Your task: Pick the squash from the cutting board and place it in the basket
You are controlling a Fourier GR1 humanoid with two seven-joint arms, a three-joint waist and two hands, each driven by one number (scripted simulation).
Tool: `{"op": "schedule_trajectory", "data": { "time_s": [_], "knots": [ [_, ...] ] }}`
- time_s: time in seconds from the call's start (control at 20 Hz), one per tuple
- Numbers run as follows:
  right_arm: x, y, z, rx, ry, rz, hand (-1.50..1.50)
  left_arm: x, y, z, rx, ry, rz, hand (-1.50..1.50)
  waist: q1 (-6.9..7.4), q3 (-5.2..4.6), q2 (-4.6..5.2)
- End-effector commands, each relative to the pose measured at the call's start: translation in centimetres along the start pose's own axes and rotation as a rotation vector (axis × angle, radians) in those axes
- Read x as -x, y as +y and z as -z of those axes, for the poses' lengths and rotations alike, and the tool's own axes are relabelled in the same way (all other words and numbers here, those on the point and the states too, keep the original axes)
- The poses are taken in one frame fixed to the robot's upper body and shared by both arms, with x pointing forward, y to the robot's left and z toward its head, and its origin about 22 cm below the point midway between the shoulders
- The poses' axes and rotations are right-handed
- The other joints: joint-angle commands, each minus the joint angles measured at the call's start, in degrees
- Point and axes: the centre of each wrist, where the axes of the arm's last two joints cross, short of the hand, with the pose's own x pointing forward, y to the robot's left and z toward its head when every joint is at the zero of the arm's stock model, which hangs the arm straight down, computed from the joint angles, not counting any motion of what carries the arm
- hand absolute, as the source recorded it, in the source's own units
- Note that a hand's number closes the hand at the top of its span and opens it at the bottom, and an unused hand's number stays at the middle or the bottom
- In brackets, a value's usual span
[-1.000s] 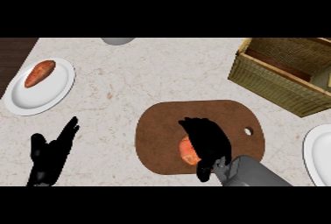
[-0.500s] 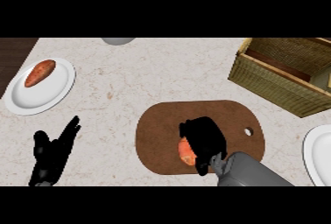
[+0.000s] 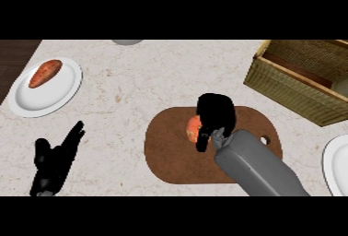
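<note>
Right hand [image 3: 216, 115]: black, on a grey forearm; over the cutting board, fingers curled down round the squash, thumb along its near side. Holds squash only.
Squash [image 3: 194, 129]: 1, orange, smooth, elongated; mostly hidden under the right fingers, only its left edge shows. Can't tell if it's lifted or touching the board.
Cutting board [image 3: 170, 154]: 1, brown wood, rounded oval w/ a small round hole just right of the right wrist. Lies flat on the bench, directly beneath the right fingers.
Basket [image 3: 292, 87]: 1, woven wicker, tan-olive, boxy w/ straight walls & a darker inside. Up & to the right of the right fingers, well apart from them, cut off by the view's right edge.
Left hand [image 3: 54, 161]: black, open, fingers straight & pointing up; at the lower left, well left of the board, holding nothing.
Plates: 2, white, round, smooth. One [image 3: 41, 92] above the left fingers at the upper left; the other [image 3: 336, 163] at the right edge, right of the right forearm, only partly in view.
Sweet potato [image 3: 44, 73]: 1, reddish-orange, long & tapered, lying on the upper-left plate.
Grey round thing [image 3: 127, 42]: 1, at the top edge, far above both hands; mostly cut off, can't tell what it is.
Bench [image 3: 142, 87]: pale marble-like stone w/ faint brown veining; dark wood strip at far upper left.
</note>
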Motion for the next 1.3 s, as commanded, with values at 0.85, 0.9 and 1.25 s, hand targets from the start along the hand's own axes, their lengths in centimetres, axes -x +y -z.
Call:
{"op": "schedule_trajectory", "data": {
  "time_s": [0.85, 0.9, 1.25],
  "knots": [
    [-5.6, -25.6, -3.7, 0.854, 0.306, 0.815, 1.5, 2.5, 0.1, 0.2, 0.017, 0.142, -0.038, 0.0, -0.4, -0.79, 0.02],
    [-4.9, -26.0, -3.0, 0.873, 0.352, 0.801, 1.5, 2.4, -1.0, -0.4, 0.011, 0.133, -0.024, 0.0, -0.28, -0.69, -0.11],
    [-2.4, -31.9, -3.4, 0.98, 0.45, 0.81, 1.5, 2.6, 0.1, -0.4, 0.02, 0.136, -0.004, 0.0, -0.28, -0.68, 0.15]
  ]
}}
